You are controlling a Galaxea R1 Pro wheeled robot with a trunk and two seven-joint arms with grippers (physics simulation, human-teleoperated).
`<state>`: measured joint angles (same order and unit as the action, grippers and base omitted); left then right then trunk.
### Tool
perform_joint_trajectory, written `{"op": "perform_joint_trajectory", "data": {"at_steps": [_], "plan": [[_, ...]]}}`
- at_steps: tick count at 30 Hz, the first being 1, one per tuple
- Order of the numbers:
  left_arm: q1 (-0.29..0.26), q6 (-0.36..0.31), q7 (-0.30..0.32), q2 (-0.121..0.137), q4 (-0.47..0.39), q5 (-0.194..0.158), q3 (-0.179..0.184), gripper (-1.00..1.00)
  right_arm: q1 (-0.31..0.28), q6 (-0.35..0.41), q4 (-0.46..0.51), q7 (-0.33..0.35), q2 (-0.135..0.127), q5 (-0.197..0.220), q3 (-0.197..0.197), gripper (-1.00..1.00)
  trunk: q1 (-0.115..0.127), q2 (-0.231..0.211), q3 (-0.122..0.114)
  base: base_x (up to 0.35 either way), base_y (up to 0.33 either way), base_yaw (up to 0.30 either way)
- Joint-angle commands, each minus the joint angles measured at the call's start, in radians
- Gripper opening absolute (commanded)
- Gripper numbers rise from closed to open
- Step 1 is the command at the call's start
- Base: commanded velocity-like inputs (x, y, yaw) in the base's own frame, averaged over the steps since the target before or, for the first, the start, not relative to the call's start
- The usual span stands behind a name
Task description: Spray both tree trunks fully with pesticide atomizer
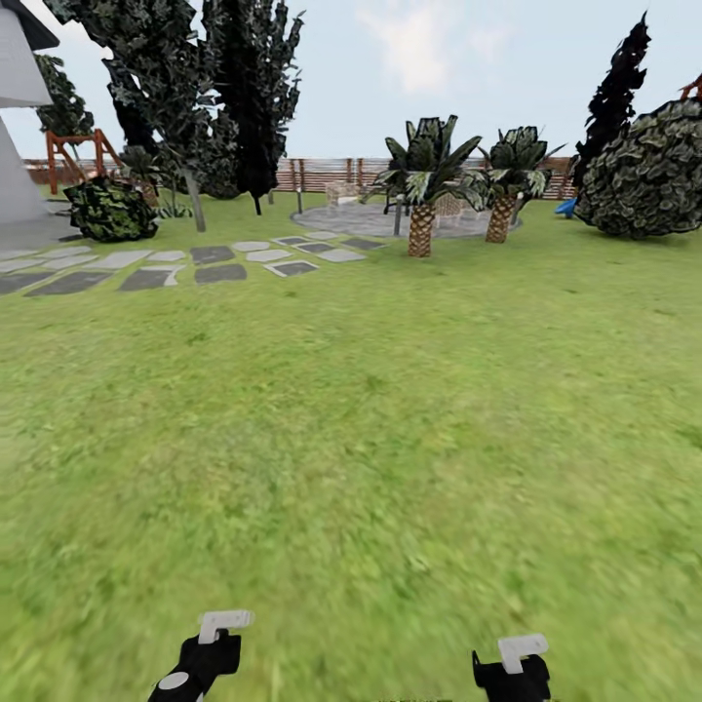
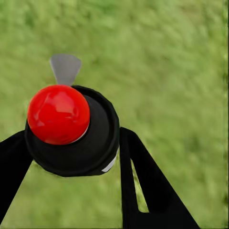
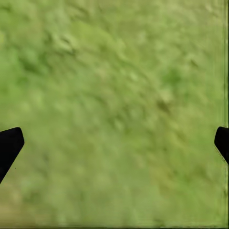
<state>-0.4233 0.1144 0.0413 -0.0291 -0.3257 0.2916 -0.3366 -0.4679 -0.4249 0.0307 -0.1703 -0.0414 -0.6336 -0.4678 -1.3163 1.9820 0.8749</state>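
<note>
Left hand (image 2: 71,157) clamped on unlabelled pesticide atomizer (image 2: 71,129); right hand (image 3: 114,143) wide open, empty.

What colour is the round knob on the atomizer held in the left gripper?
Glossy red knob on the black pesticide atomizer; clearest in the left wrist view.

The pesticide atomizer (image 2: 71,131) looks like plastic — a glossy red ball on a smooth, matt black body. The lawn (image 1: 370,409) is rough, matt grass; the fence (image 1: 331,174) behind is brown slatted wood, the stepping stones (image 1: 219,255) dull grey.
</note>
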Motion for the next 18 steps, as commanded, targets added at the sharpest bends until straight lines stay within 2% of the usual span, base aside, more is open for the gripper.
{"op": "perform_joint_trajectory", "data": {"at_steps": [1, 18], "plan": [[0.0, 0.0, 0.0, 0.0, 0.0, 0.0, 0.0, -1.0, 0.0, 0.0, 0.0, 0.0, 0.0, 0.0, 0.0, 1.0, 0.0, 0.0, 0.0, 0.0, -0.273, -0.297], [0.0, 0.001, 0.0, 0.0, -0.001, 0.0, 0.001, -1.0, 0.0, 0.0, 0.0, 0.0, 0.0, 0.0, 0.0, 1.0, 0.0, 0.0, 0.009, 0.0, -0.273, -0.297]]}}
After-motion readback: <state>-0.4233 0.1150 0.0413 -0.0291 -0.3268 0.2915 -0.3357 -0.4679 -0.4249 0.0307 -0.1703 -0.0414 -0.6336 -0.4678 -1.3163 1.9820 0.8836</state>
